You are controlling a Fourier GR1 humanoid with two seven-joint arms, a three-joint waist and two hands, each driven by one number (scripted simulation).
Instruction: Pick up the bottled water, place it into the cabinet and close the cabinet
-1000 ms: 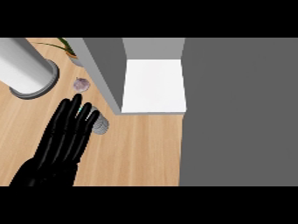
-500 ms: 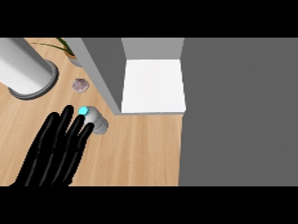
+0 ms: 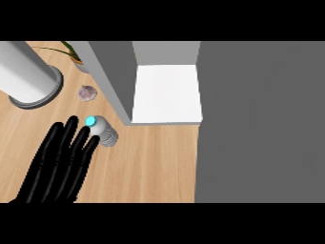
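The bottled water (image 3: 106, 135) stands on the wooden counter (image 3: 151, 162), seen from above: a pale grey body under a cyan cap (image 3: 91, 121). It is just left of the open cabinet's grey side wall (image 3: 113, 81). My left hand (image 3: 58, 164) lies flat over the counter at the lower left, open with straight fingers. Its fingertips (image 3: 82, 136) reach the bottle's left side and cap without curling round it. The cabinet's white shelf (image 3: 166, 93) is bare. My right hand does not show.
A tall white cylinder (image 3: 20, 76) stands at the upper left. A small mauve bulb-like object (image 3: 88, 93) lies between it and the cabinet wall. Green leaves (image 3: 70, 50) show at the top. A broad grey panel (image 3: 267, 119) fills the right side.
My left hand has drawn back toward the lower left, and the bottle's cyan cap and more of its body have come into view. The bottle has not moved.
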